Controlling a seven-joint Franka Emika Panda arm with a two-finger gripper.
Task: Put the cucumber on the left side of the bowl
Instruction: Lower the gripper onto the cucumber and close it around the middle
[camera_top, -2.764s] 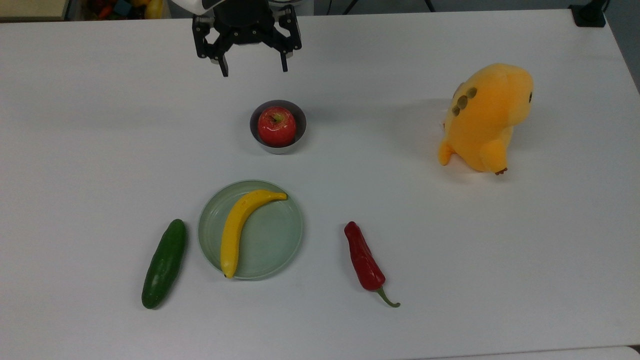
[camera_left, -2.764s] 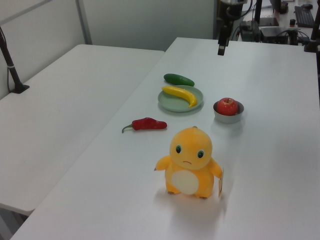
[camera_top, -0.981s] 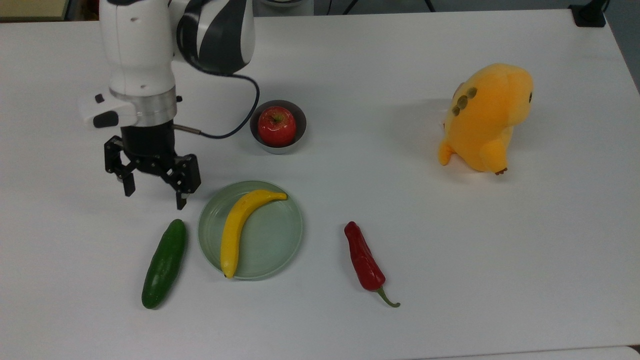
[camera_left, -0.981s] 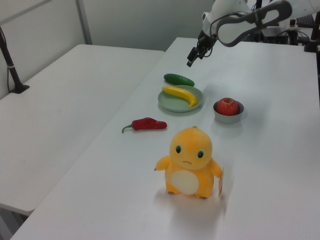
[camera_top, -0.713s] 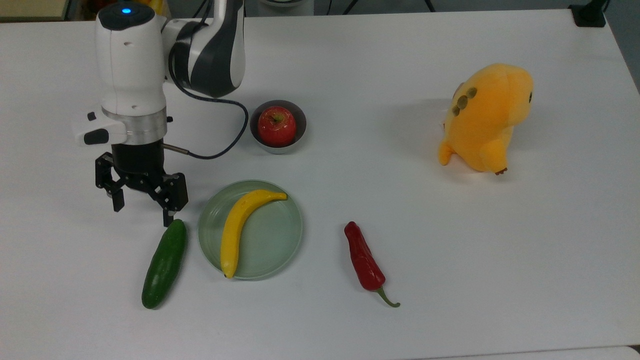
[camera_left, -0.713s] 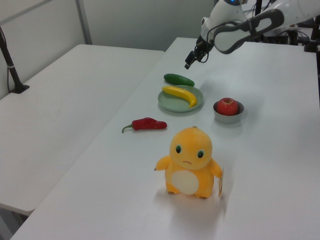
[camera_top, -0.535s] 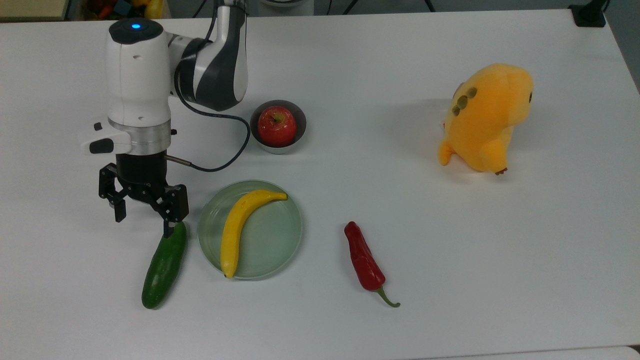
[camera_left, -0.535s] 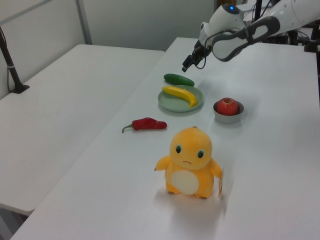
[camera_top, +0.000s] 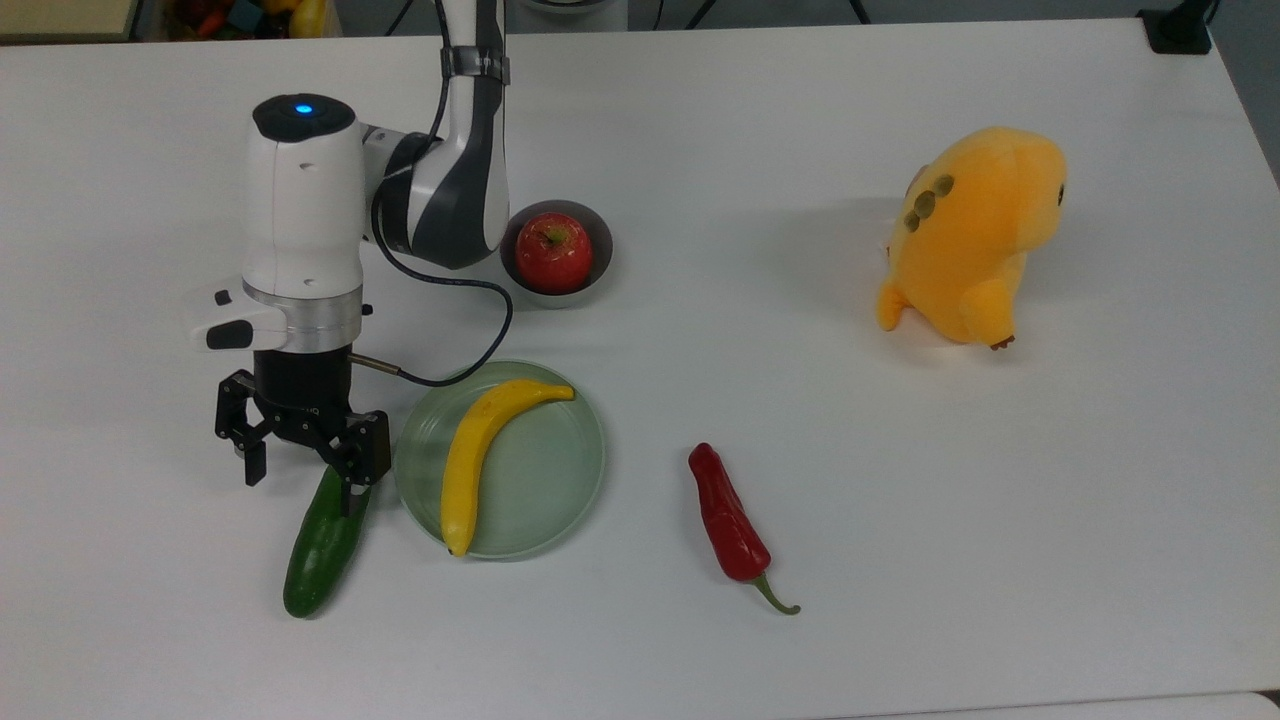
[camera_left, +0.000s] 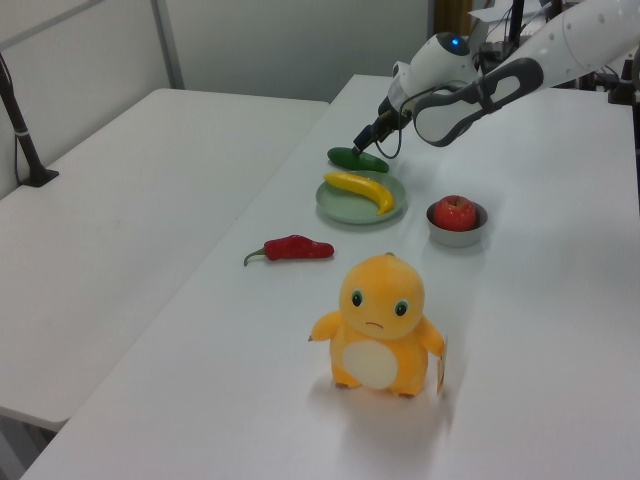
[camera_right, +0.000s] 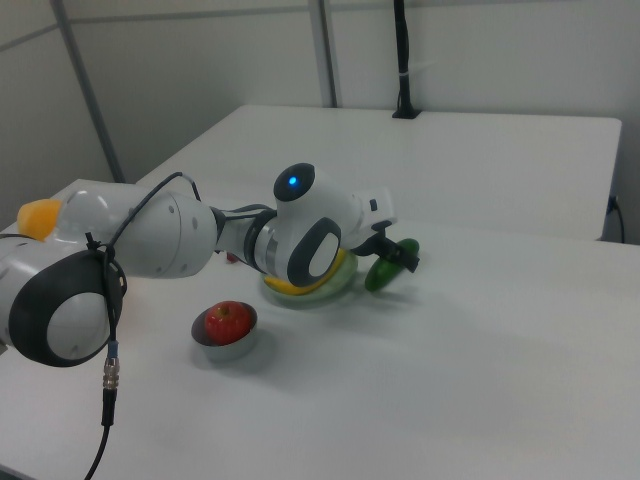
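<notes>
Since half a second ago I see the gripper (camera_top: 301, 480) lower and nearer the cucumber (camera_top: 322, 545); jaws spread apart, one finger (camera_top: 352, 495) over its upper end in the top view, the other off to the top view's left. Cucumber flat on bench (camera_top: 900, 560), just beside the pale green plate (camera_top: 560, 490) carrying the banana (camera_top: 475, 460). Bowl (camera_top: 602, 262) with apple (camera_top: 553, 250) well apart, beyond the plate. Chili (camera_top: 730, 525), plush toy (camera_top: 970, 235) further off
</notes>
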